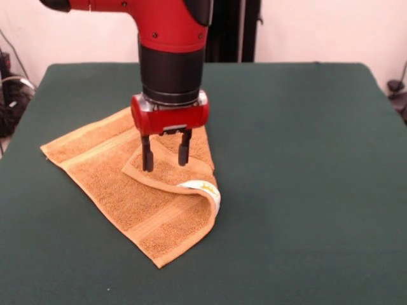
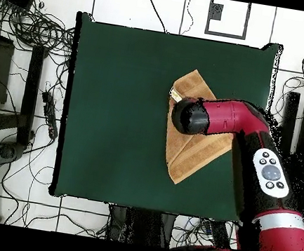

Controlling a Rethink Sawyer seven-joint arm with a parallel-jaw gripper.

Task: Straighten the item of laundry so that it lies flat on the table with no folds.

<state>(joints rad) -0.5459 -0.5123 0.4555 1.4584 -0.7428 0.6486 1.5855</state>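
Note:
The orange-tan towel lies on the left-centre of the dark green table. Its right corner is folded back over the rest, and the fold shows a white label. My gripper points straight down over this folded flap. It is open, with its two black fingers apart and their tips just above the flap's surface, holding nothing. In the overhead view the arm's head covers the gripper and the towel's middle, right of the table's centre.
The towel lies well inside the table's edges. Cables and dark equipment lie on the tiled floor left of the table in the overhead view. A black stand rises behind the table's far edge.

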